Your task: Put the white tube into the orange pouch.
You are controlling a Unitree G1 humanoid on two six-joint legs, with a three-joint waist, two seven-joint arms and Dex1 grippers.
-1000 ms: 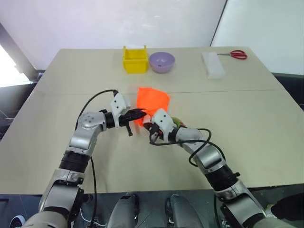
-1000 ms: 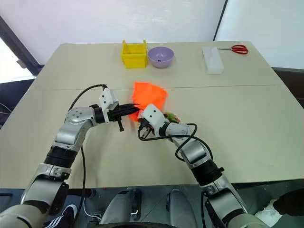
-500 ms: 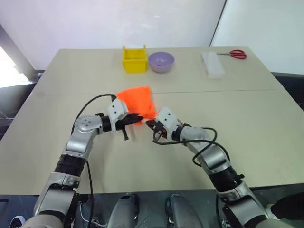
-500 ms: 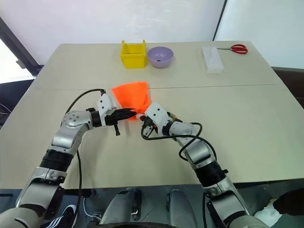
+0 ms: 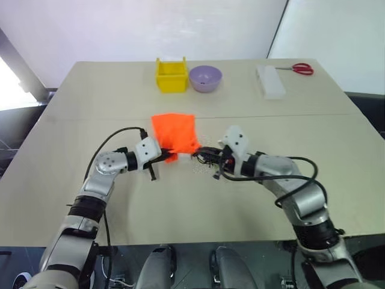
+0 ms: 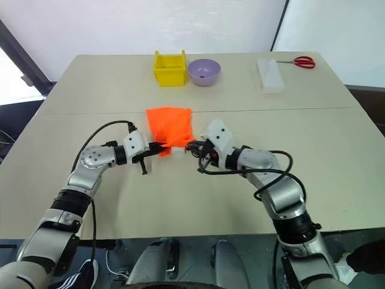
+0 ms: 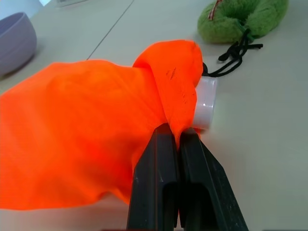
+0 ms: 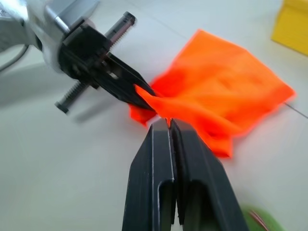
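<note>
Left gripper (image 7: 175,144) is clamped on the rim of the orange pouch (image 5: 174,132), which lies mid-table. The white tube (image 7: 204,102) is mostly inside; its cap end pokes out of the mouth. Right gripper (image 8: 169,126) sits just off the mouth, fingers together or nearly, holding nothing I can see.

Risk: mouth points sideways and isn't cinched, so lifting or tugging the pouch could slide the tube out. The cord (image 7: 230,57) is slack.
</note>
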